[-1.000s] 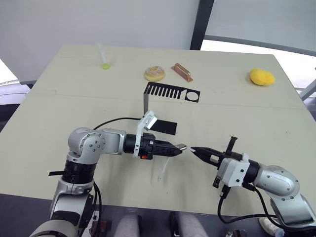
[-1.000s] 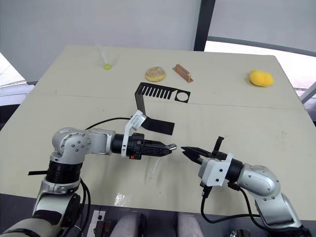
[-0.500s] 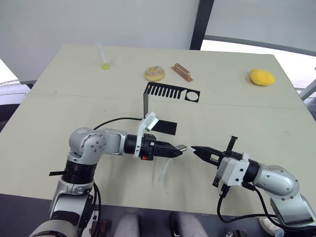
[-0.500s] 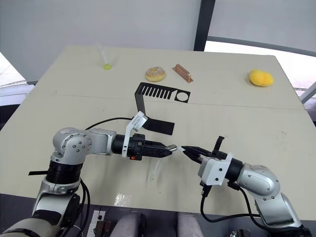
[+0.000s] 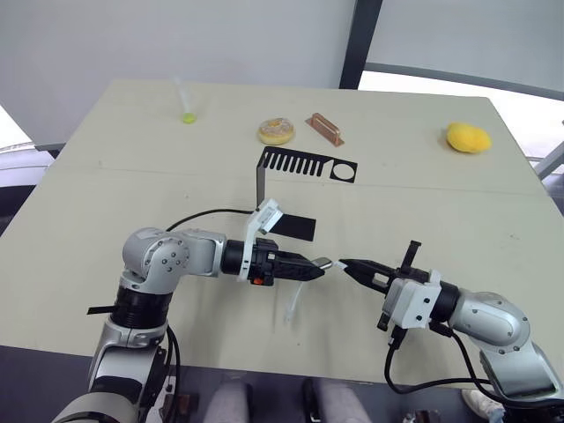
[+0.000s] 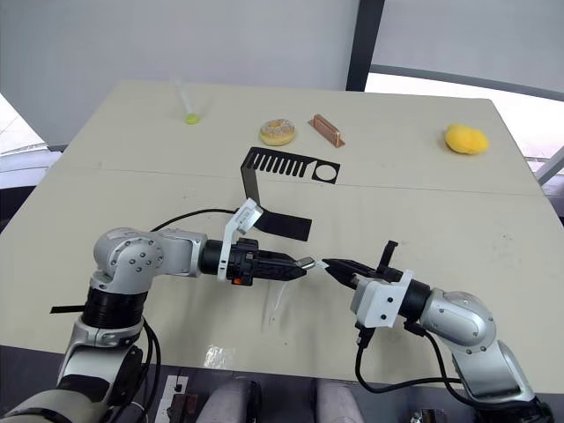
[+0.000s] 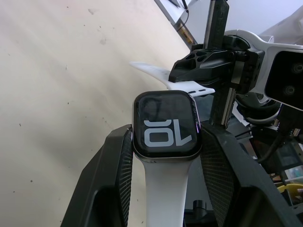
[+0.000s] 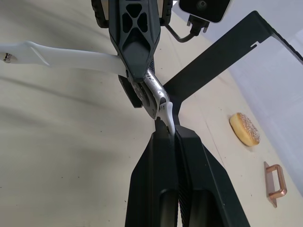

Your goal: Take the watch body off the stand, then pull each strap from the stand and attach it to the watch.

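My left gripper (image 5: 321, 263) is shut on the watch body (image 7: 165, 125), a black rounded-square case showing light digits. One white strap (image 5: 292, 307) hangs from the watch toward the table. My right gripper (image 5: 344, 263) is shut on the second white strap (image 8: 169, 113), whose end touches the edge of the watch body (image 8: 154, 90). Both grippers meet tip to tip above the table's near middle. The black stand (image 5: 291, 167) sits behind them with its slotted top plate bare.
Along the far side of the table (image 5: 441, 220) lie a doughnut (image 5: 276, 131), a copper-coloured bar (image 5: 324, 129), a yellow lump (image 5: 467, 137) and a clear tube with a green end (image 5: 185, 101). A black cable (image 5: 203, 216) loops beside the left arm.
My right gripper has edged slightly toward the left gripper, bringing the strap's end against the watch body. The left gripper has held still.
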{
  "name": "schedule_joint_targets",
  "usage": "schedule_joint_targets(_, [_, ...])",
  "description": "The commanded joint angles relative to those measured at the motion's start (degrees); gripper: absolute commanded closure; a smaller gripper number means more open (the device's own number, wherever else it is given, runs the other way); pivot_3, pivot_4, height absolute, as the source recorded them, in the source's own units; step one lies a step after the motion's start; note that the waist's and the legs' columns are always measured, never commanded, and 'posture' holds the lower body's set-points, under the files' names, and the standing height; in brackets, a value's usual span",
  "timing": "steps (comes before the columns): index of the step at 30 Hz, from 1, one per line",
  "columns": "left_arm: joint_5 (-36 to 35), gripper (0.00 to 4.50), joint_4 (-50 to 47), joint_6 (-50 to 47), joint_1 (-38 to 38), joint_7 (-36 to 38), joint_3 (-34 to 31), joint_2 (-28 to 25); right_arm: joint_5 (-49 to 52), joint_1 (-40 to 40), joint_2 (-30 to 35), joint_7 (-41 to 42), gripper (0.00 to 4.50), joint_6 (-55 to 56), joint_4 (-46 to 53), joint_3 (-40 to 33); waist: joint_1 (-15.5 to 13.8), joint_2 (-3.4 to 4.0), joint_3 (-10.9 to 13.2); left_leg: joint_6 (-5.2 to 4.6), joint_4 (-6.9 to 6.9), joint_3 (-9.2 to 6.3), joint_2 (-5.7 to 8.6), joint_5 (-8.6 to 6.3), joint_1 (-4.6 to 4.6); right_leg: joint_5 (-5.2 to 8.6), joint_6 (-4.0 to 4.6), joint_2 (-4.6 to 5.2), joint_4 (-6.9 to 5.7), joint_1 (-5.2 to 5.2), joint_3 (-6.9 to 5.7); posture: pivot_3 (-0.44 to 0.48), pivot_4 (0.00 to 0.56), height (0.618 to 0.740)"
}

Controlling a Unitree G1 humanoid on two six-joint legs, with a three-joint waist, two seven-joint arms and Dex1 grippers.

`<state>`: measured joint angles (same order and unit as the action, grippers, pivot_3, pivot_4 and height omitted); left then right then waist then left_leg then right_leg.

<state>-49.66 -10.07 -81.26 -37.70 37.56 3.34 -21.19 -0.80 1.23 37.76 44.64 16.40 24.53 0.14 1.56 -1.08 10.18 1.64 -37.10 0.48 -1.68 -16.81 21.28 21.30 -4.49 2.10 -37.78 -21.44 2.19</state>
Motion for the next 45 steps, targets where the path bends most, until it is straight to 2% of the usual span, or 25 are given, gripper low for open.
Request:
schedule_joint_targets(1, [-2.24, 2.92, -2.98, 0.27, -0.59, 1.53, 1.93, 1.95, -0.01, -1.23, -0.85, -0.83, 4.50, 1.34, 1.50, 2.04, 0.00, 0.00, 0.00, 0.00, 0.00, 0.00, 0.00, 0.00, 0.00, 0.00, 0.00, 0.00, 0.00, 0.00, 0.00, 0.000, 0.150, 0.740])
schedule_joint_targets(26, [-1.90, 2.92, -2.37, -0.06, -1.40, 0.55, 1.61, 3.26, -1.66, -4.00, -2.22, -1.13, 4.50, 0.95, 0.32, 3.81, -0.01, 0.00, 0.00, 0.00, 0.00, 0.00, 0.00, 0.00, 0.00, 0.00, 0.00, 0.01, 0.00, 0.00, 0.00, 0.000, 0.150, 0.740])
schedule_joint_targets(45, [-1.88, 2.92, -1.80, -0.36, -2.17, 0.07, 0.83, 3.49, -1.30, -3.23, -2.43, -0.48, 4.50, 0.78, 0.36, 4.63, -0.01, 0.00, 0.00, 0.00, 0.00, 0.00, 0.00, 0.00, 0.00, 0.00, 0.00, 0.01, 0.00, 0.00, 0.00, 0.000, 0.150, 0.740])
